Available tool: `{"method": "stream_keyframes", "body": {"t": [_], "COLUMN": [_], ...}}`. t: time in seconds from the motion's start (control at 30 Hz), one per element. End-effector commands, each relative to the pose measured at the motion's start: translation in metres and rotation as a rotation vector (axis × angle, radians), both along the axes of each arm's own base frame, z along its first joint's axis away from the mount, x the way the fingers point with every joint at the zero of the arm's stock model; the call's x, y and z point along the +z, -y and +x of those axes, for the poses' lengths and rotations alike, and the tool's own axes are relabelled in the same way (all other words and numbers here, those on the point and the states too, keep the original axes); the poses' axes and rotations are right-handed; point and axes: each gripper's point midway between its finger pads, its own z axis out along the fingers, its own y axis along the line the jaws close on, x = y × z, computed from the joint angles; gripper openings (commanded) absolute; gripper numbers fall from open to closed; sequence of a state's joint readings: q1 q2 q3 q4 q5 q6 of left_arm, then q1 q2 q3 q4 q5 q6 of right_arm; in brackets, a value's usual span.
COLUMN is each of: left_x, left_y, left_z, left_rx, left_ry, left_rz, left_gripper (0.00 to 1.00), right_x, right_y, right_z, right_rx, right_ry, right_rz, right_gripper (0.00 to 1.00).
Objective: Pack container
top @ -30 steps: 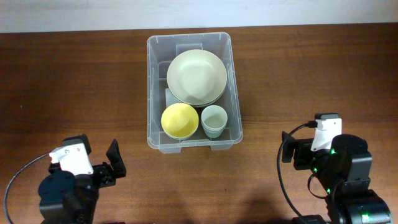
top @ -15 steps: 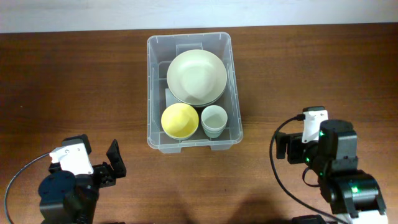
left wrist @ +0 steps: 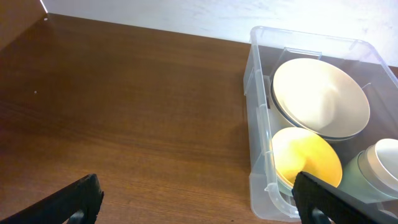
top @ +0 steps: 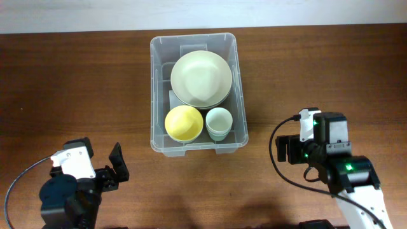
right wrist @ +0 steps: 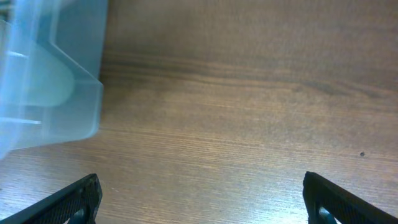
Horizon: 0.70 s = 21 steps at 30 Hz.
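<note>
The clear plastic container stands at the table's middle back. Inside are a large cream bowl, a yellow bowl and a pale green cup. My left gripper is open and empty at the front left, clear of the container; the left wrist view shows the container at right with the cream bowl, yellow bowl and cup. My right gripper is open and empty at the front right, right of the container; the right wrist view shows only a container corner.
The brown wooden table stretches on both sides of the container. A pale wall edge runs along the table's back.
The right arm has swung left and forward, bringing its gripper closer to the container's right side. The left arm and the container's contents have not moved.
</note>
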<state>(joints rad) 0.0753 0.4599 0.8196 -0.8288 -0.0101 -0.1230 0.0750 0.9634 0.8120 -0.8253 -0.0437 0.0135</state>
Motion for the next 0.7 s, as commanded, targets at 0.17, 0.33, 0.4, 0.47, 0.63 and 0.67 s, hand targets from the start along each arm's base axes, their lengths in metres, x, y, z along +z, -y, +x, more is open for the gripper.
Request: {"method": "stream_keyframes", "body": {"t": [0.17,0.33,0.4,0.47,0.63,0.67], "left_x": [-0.003,-0.004,-0.003,-0.004,-0.004,-0.003], "left_y": [0.001,0.001,0.001,0.001,0.001,0.001], "left_z": [0.0,-0.001,0.0,-0.001,-0.001,0.0], "left_rx": [-0.015,-0.015,-0.015,-0.015,-0.015,-0.015], "left_ry": [-0.007,-0.007,-0.007,-0.007,-0.007,-0.007], "left_rz": [0.007,0.007,0.007,0.007,0.007,0.007], "left_gripper": [1.0,1.0,1.0,1.0,1.0,1.0], "right_x": [0.019,0.005,0.005,0.005,0.013,0.014], "right_y": [-0.001,-0.004,-0.003,-0.003,0.003,0.004], "right_z": [-0.016,-0.029,-0.032,-0.037,-0.044,-0.045], "right_rx": [0.016,0.029,0.029,0.029,0.007,0.002], "right_ry": [0.227,0.361,0.403,0.442,0.55,0.569], "right_rz": [0.01,0.04,0.042,0.044,0.034,0.032], "right_gripper": [0.99,0.99,0.99,0.99,0.99,0.99]}}
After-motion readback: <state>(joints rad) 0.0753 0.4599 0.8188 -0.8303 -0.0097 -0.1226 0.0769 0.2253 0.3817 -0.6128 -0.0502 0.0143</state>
